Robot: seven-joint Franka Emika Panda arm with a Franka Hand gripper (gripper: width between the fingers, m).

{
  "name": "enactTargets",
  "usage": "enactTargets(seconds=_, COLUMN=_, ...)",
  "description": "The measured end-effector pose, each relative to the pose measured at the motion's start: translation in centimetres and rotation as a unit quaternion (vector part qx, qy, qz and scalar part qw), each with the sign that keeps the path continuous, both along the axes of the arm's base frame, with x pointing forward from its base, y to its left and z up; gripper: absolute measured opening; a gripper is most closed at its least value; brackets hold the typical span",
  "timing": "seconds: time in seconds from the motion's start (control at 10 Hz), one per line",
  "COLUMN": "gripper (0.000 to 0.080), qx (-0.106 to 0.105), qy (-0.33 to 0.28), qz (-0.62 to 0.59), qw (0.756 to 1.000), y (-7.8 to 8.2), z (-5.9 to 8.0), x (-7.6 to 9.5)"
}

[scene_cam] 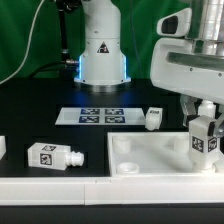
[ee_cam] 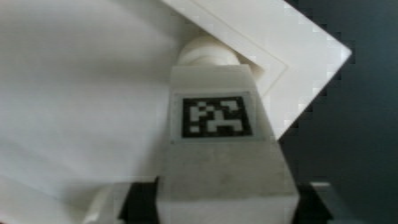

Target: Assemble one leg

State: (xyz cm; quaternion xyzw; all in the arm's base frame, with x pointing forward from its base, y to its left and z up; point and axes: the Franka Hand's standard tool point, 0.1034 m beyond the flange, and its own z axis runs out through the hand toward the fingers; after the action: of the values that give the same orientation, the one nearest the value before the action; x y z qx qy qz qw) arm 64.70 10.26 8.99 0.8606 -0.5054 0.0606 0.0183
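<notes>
My gripper point(scene_cam: 205, 118) is shut on a white tagged leg point(scene_cam: 204, 140) and holds it upright over the front corner of the white tray-like tabletop point(scene_cam: 140, 158) at the exterior view's right. In the wrist view the leg point(ee_cam: 217, 130) fills the middle, its round end point(ee_cam: 210, 52) at the tabletop's corner point(ee_cam: 294, 60), and dark fingers point(ee_cam: 143, 200) clamp its blocky body on both sides. A second leg point(scene_cam: 52, 156) lies on its side at the exterior view's left. A third leg point(scene_cam: 153, 118) stands behind the tabletop.
The marker board point(scene_cam: 98, 115) lies flat in front of the robot base point(scene_cam: 103, 55). A small white part point(scene_cam: 2, 147) shows at the exterior view's left edge. A light strip point(scene_cam: 60, 186) runs along the table's front.
</notes>
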Motion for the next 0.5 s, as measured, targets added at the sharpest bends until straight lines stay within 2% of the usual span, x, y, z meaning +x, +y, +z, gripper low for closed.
enactTargets(seconds=0.2, gripper=0.0289, qx=0.013, qy=0.000, qz=-0.101, qw=0.995, y=0.03, z=0.00, x=-0.20)
enactTargets(seconds=0.3, gripper=0.0290, qx=0.023, qy=-0.006, qz=-0.169, qw=0.985, y=-0.06, z=-0.09, x=-0.36)
enactTargets(seconds=0.5, gripper=0.0290, qx=0.031, qy=-0.017, qz=-0.250, qw=0.968, y=0.45, z=-0.12, x=-0.70)
